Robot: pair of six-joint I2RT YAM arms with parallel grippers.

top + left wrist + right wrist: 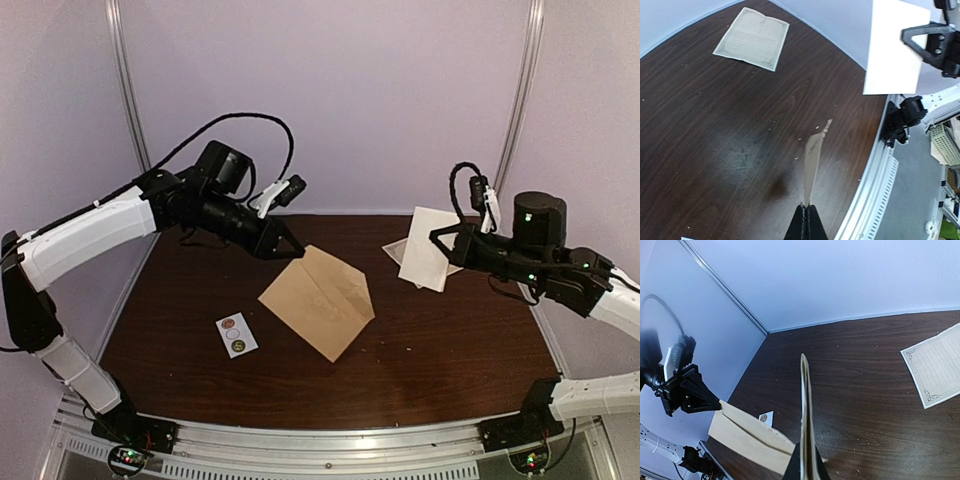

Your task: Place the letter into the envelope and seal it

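Observation:
The tan envelope (pixel 320 298) hangs tilted above the table, held by its upper corner in my shut left gripper (pixel 295 249). In the left wrist view it shows edge-on (pixel 814 162) in front of the shut fingertips (pixel 807 214). My right gripper (pixel 438 238) is shut on the white folded letter (pixel 428 250) and holds it in the air to the right of the envelope, apart from it. In the right wrist view the letter (pixel 805 405) stands edge-on above the fingertips (pixel 807 465), with the envelope (pixel 747 437) and left gripper (pixel 715 402) beyond.
A decorated, bordered sheet (pixel 752 37) lies flat at the back right of the table, partly under the held letter (pixel 392 248). A small white sticker card (pixel 236 335) with round dots lies front left. The table's metal rail (pixel 320 440) runs along the near edge.

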